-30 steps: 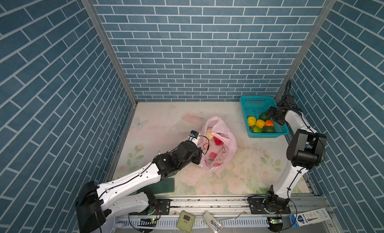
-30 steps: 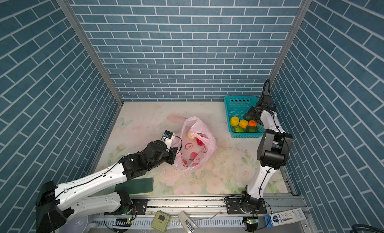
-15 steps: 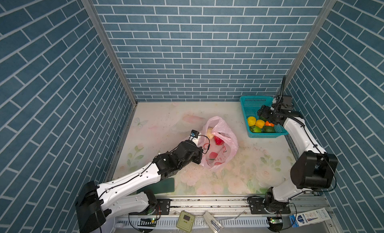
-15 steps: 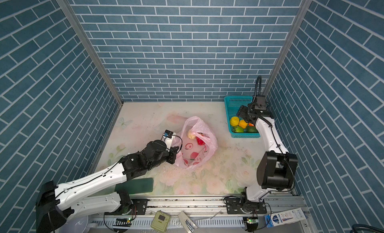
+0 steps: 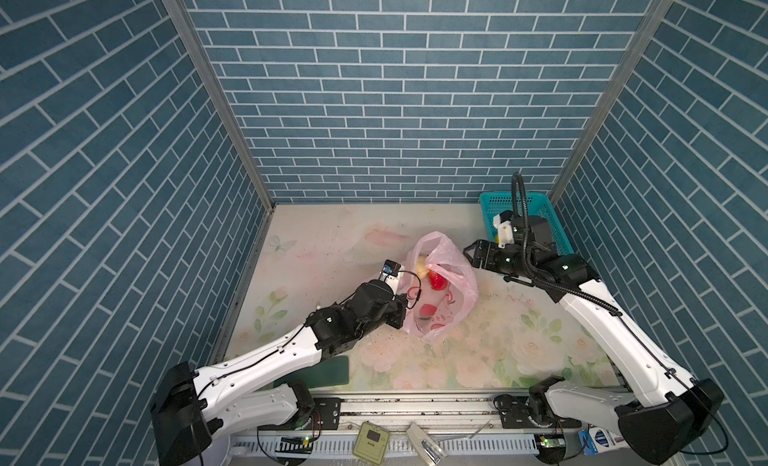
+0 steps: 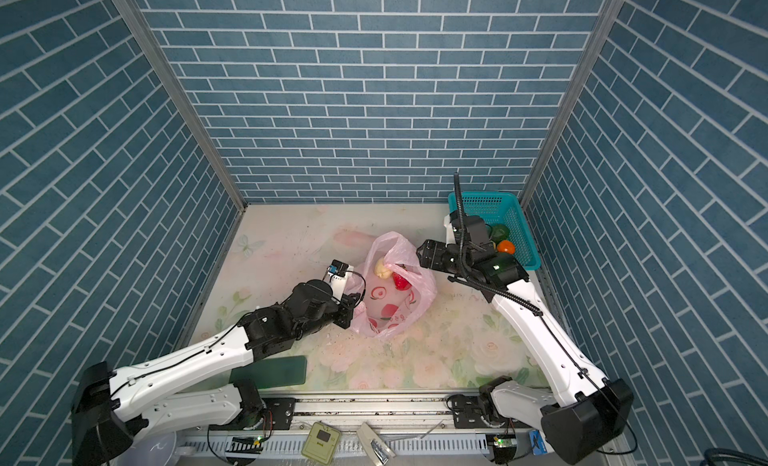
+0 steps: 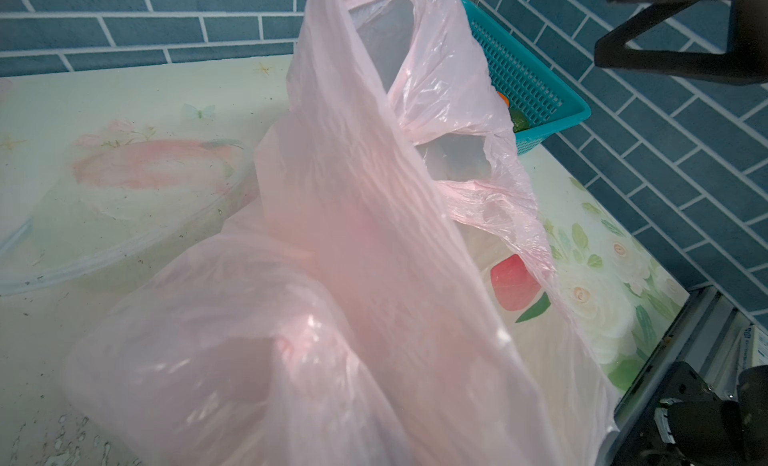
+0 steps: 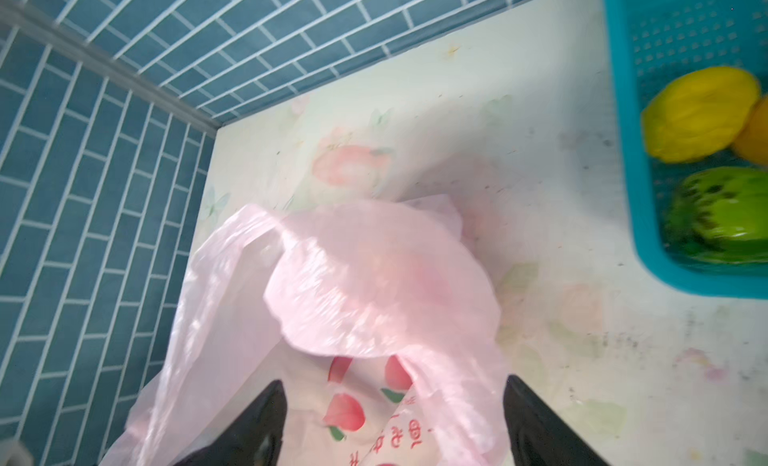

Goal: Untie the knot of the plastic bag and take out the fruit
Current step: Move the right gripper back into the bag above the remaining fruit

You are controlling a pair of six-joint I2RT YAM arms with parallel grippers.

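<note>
- My left claw [image 5: 401, 314] is clamped shut on an edge of the pink plastic bag [image 5: 455, 287].
- My right claw [image 5: 471, 255] gapes wide, empty, beside the bag's rim.
- A red fruit [image 5: 436, 280] lies inside.

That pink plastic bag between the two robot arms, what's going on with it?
The robot is emptying a thin pink plastic carrier bag of toy fruit. Its left claw is shut on the bag's edge, holding it up. The right claw hangs open beside the bag's mouth, with nothing in it. A red fruit and a pale yellowish one lie inside the bag. Other fruits already sit in the teal perforated plastic basket in the corner.
</note>
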